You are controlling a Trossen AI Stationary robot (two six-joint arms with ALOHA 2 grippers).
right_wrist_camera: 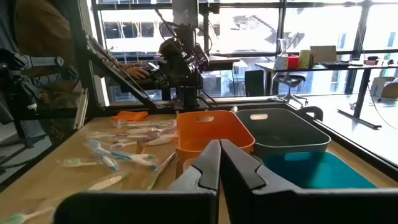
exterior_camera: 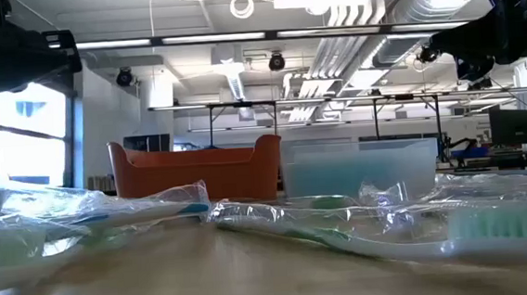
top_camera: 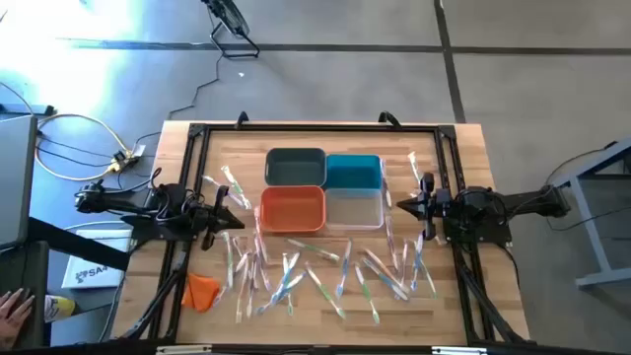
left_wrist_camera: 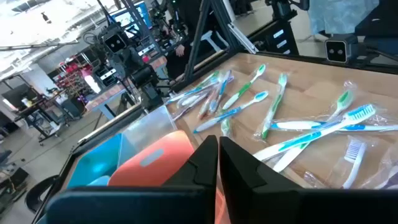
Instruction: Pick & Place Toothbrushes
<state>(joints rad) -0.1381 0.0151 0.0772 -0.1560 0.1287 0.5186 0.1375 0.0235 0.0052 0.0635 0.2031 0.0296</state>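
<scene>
- While both arms hang above the table's sides, the toothbrushes point(top_camera: 296, 271) lie scattered on the wood in front of the four bins point(top_camera: 323, 189).
- Left gripper point(top_camera: 240, 219): fingers pressed together, empty, beside the orange bin point(top_camera: 292, 208).
- Right gripper point(top_camera: 396, 204): fingers pressed together, empty, beside the clear bin point(top_camera: 355, 209).
- An orange cloth point(top_camera: 201, 291) lies near the table's front left corner.

We see a robotics lab: exposed ceiling ducts point(exterior_camera: 366, 10), big windows point(right_wrist_camera: 323, 31), desks with monitors point(exterior_camera: 513, 128).
</scene>
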